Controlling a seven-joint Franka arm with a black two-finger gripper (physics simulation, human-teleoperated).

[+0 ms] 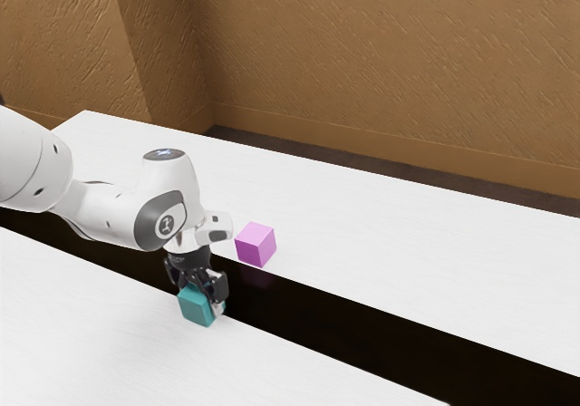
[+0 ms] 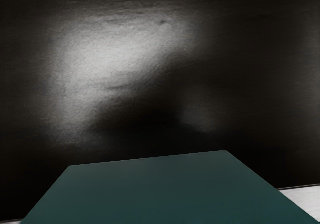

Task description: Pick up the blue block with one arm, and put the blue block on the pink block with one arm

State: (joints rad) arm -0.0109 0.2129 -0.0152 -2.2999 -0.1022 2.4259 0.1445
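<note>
One arm (image 1: 100, 208) reaches in from the exterior view's left, its single gripper (image 1: 201, 295) pointing down. The claw is closed on the one blue block (image 1: 192, 308), a finger on each of two opposite sides, and the block hangs off any surface. It looks more teal than blue. It sits over the edge where the near table (image 1: 82, 333) meets the dark gap (image 1: 362, 333).

There are two white tabletops: the near one and the far table (image 1: 408, 234), parted by that dark gap. The one pink block (image 1: 256, 244) stands upright on the far table, close to its near edge. It is apart from the blue block, lying toward the exterior view's right and farther back.

In the wrist view, the blue block (image 2: 165, 189) lies just under the hand, with the dark gap (image 2: 150, 84) beyond it and a sliver of white table (image 2: 306, 196) beside it.
</note>
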